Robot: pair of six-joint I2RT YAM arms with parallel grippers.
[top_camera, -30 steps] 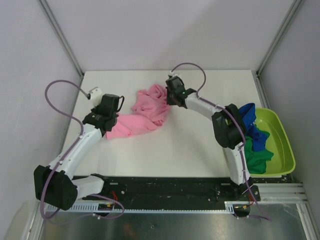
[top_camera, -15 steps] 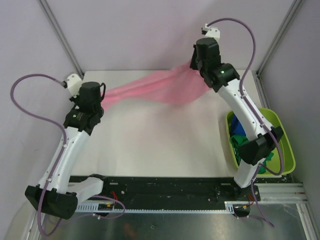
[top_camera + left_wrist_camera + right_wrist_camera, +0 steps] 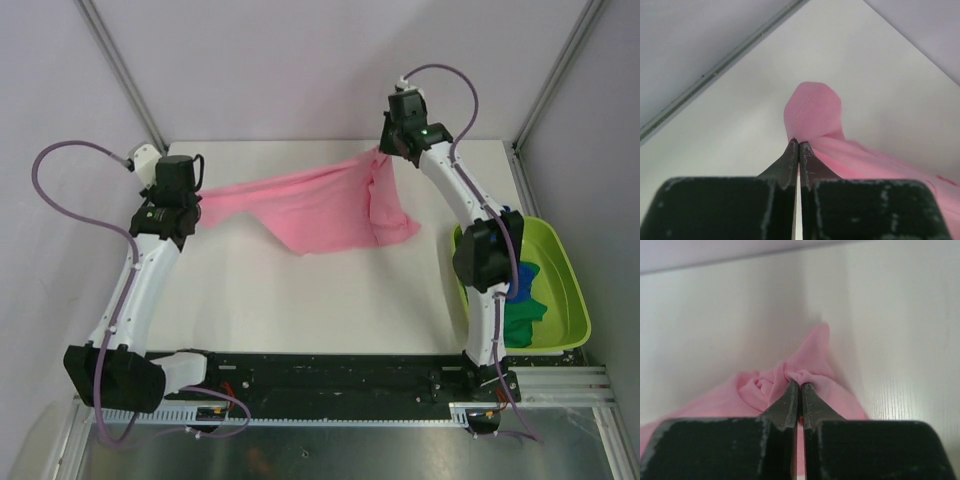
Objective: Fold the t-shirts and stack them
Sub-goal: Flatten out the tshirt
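The left gripper [image 3: 798, 145] is clamped tight on a pinch of the light pink t-shirt [image 3: 320, 205], with a small fold of cloth poking out past the tips. The right gripper [image 3: 800, 385] is likewise closed on a bunched corner of the same shirt.

Seen from above, the shirt is stretched between the two. Its long axis runs from the left grip toward about 2 o'clock, up to the right grip near the far edge of the white table [image 3: 300, 300]. Most of the slack cloth droops toward 6 o'clock under the right gripper and sags onto the table, so the right arm carries the bulk.

Laying the shirt flat probably means drawing it toward 6 o'clock, where bare tabletop lies between the arms. At 4 o'clock sits the lime-green tub [image 3: 572, 290], holding the royal blue t-shirt [image 3: 524, 274] and dark green t-shirt [image 3: 520, 322], close beside the right arm's elbow. The far wall allows little room at 12 o'clock.
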